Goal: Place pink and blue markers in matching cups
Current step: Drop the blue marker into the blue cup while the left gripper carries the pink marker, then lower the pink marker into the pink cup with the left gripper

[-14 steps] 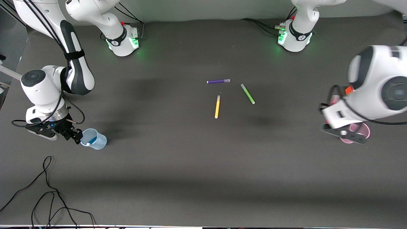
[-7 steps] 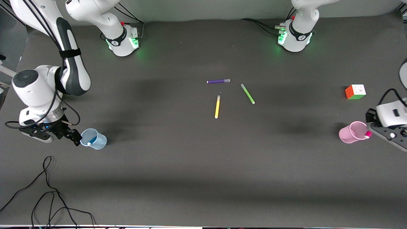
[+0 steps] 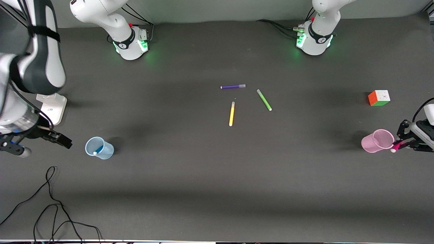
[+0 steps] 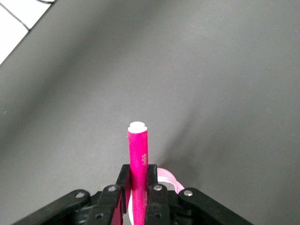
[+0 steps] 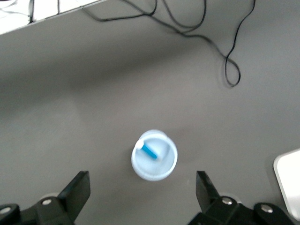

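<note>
The pink marker is clamped between the closed fingers of the left claw, just beside the rim of the pink cup, at the left arm's end of the surface. In the left wrist view the marker sticks out past the fingers with its white end forward, and a sliver of the pink cup shows right next to the claw. The marker is outside the cup, not in it.

The blue marker leans inside the blue cup, near the right arm's end of the surface. The right claw hangs beside that cup, toward the edge of the surface, with its fingers spread wide and holding nothing. In the right wrist view the claw frames the blue cup from above, the blue marker resting against its inner wall, both fingers well apart from the cup.

A purple marker, a green marker and a yellow marker lie near the middle of the surface, well apart from both cups. A puzzle cube sits farther from the front camera than the pink cup. A loose black cable trails on the surface nearer the front camera than the blue cup. Wide bare surface lies between the two cups.
</note>
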{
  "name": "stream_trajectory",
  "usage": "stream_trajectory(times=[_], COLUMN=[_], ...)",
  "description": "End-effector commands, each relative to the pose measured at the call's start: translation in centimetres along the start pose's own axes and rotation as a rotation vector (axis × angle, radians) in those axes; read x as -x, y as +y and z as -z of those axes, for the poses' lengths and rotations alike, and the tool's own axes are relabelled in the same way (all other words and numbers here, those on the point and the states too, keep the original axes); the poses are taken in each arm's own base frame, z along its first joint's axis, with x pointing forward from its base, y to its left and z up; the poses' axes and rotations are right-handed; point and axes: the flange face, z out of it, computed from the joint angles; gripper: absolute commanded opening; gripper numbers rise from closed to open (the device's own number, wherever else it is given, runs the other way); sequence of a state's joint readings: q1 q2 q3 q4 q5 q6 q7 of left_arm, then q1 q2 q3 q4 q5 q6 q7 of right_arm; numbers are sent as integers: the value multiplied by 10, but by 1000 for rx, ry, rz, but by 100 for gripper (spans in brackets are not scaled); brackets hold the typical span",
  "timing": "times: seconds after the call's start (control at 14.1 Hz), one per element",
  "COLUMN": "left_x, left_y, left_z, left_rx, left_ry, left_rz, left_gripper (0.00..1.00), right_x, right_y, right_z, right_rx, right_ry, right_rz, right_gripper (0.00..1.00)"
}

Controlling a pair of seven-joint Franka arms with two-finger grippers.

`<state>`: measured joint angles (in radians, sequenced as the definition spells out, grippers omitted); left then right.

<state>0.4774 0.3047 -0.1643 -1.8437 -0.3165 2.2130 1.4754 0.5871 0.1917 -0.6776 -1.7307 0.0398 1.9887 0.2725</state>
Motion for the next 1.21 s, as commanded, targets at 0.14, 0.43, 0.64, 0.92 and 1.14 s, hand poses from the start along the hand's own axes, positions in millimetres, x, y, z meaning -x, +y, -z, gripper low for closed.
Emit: stream_trajectory(times=[0.14, 0.43, 0.64, 0.92, 1.14], left_x=[54, 77, 86, 87, 84], left_y=[-4, 3, 4, 5, 3], left_z=[-47, -82, -89, -88, -81], left_rx=[44, 72, 96, 110, 104], left_ry=[214, 346, 361, 369, 371], left_rz=[-138, -189, -172, -173, -181], left_gripper=[0, 0, 0, 100, 100], right_x=[14, 19, 15, 14, 9], right_y=[-22, -24, -20, -20, 1], right_z=[75, 104, 111, 118, 116], right_rx=[-53, -132, -132, -128, -137], right_ry=[-160, -164, -142, -126, -141], right_rz=[223, 274, 264, 264, 173], right_gripper=[100, 100, 100, 100, 100])
